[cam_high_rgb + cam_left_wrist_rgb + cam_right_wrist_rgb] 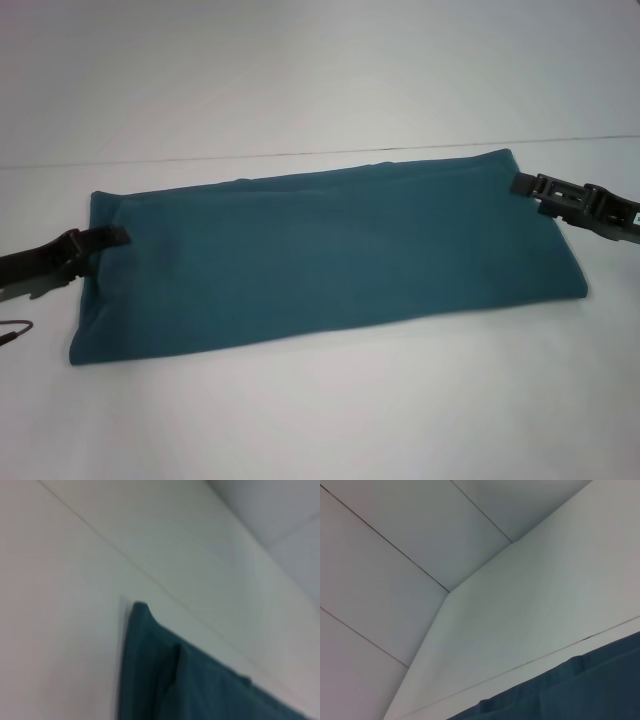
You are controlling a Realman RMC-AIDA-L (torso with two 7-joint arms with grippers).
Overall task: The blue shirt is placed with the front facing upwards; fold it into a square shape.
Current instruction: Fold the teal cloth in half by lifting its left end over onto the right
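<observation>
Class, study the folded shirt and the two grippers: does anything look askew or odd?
The blue shirt lies as a long band, slanted, not square. Left gripper and right gripper sit at opposite ends. Nothing looks damaged.

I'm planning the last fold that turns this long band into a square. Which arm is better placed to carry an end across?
Neither clearly: the left gripper is at the left end of the blue shirt, the right gripper at its right far corner. Probably left, since its tip already overlaps the cloth.
</observation>
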